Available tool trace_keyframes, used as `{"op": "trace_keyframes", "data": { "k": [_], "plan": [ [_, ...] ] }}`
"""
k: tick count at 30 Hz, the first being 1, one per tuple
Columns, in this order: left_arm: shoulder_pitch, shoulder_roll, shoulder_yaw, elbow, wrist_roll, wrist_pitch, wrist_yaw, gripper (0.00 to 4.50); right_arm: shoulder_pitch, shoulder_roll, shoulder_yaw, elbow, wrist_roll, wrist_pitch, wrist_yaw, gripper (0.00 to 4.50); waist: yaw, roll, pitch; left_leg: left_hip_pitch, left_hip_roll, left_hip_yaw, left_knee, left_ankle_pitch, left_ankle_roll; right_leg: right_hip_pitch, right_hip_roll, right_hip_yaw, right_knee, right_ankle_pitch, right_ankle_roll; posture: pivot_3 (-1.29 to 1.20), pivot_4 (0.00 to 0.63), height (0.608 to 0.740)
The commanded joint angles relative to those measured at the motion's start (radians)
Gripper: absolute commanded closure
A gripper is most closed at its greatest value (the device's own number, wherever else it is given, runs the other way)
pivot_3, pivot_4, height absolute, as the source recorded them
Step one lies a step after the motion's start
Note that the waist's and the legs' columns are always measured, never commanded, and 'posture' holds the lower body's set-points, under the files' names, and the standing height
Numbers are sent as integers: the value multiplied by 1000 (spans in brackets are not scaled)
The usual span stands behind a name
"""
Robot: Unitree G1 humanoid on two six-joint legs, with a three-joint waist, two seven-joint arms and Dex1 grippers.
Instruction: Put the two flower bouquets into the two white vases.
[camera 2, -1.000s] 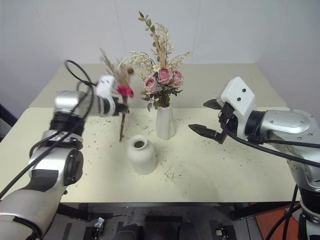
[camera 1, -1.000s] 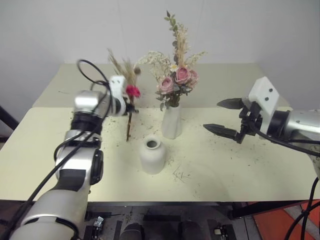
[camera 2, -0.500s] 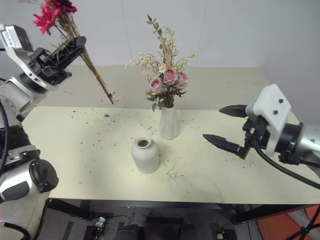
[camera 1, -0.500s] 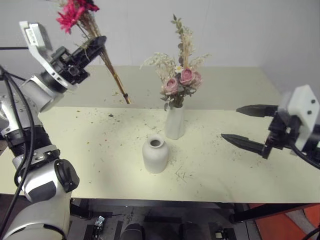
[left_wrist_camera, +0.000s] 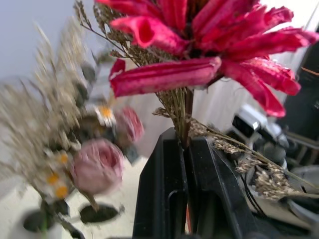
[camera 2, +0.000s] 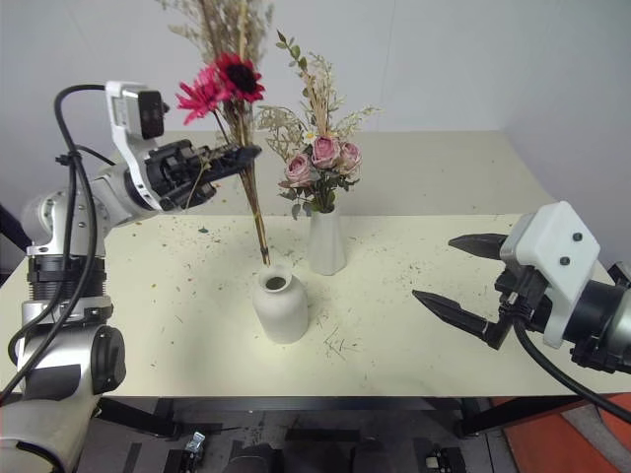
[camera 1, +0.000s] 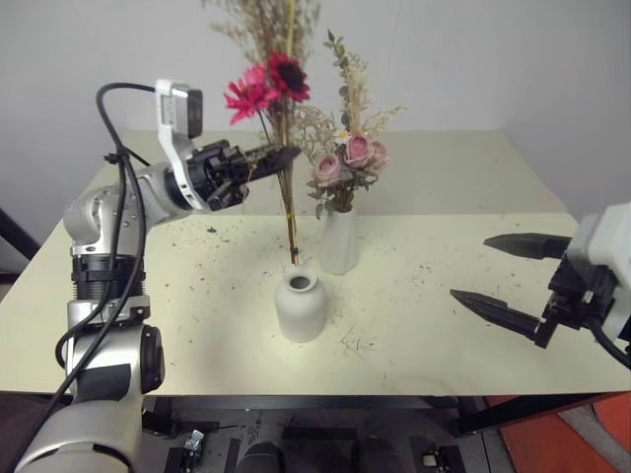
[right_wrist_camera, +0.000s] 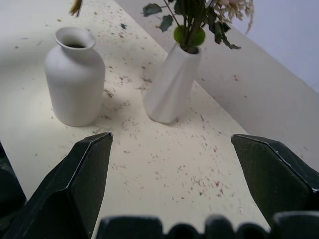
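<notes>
The left gripper (camera 1: 279,155) is clamped on the stems of the magenta daisy bouquet (camera 1: 266,84), holding it nearly upright above the table (camera 1: 177,296). In the left wrist view the black fingers (left_wrist_camera: 164,199) press together on the thin stalks just under the magenta petals. The blooms and brown sprigs rise toward 12 o'clock from the grip, while the tan stems hang toward 6 o'clock, their tips hovering just above and slightly behind the mouth of the round vase (camera 1: 300,307), at about its 11 o'clock. Whether the tips touch the rim I cannot tell.

The round vase stands upright and empty near the table's middle. At its 1 o'clock, just beside it but apart, stands the tall slim vase (camera 1: 337,239), already holding the pink rose bouquet (camera 1: 347,158), whose roses sit low and whose beige grasses reach up toward 12 o'clock. Dried flecks litter the tabletop around both vases.

Far over at 3 o'clock from the vases, well apart from them, the right gripper (camera 1: 513,278) hovers above the table edge with its two fingers spread wide and nothing between them, pointing toward 9 o'clock.
</notes>
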Motion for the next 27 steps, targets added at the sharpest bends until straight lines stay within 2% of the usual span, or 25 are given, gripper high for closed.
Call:
{"op": "trace_keyframes", "data": {
  "k": [1, 6, 22, 27],
  "plan": [
    [19, 17, -39, -31, 42, -79, -65, 4468, -2, -12, -49, -22, 30, 4, -30, 0, -1, 0, 0, 0, 0, 0, 0, 0, 0, 0, 0, 0, 0, 0, 0, 0, 150, 740],
    [30, -3, -37, 12, 52, -110, -75, 4468, 3, -19, -49, -28, 51, 1, -56, 0, 1, 0, 0, 0, 0, 0, 0, 0, 1, 0, 1, 0, 0, 0, 0, 0, 150, 740],
    [151, -68, -83, -55, 109, -339, -178, 4468, 2, -45, -15, -2, 51, -23, -52, 0, 3, 0, 0, -1, 0, 0, 0, -1, 3, 0, 0, 0, -2, 0, 0, 0, 150, 740],
    [179, -59, -99, -68, 119, -368, -235, 4468, 0, -51, -7, 8, 42, -32, -46, 0, 3, 0, 0, -1, 0, 0, 0, -1, 3, 0, 0, 0, -2, 0, 0, 0, 150, 740]
  ]
}}
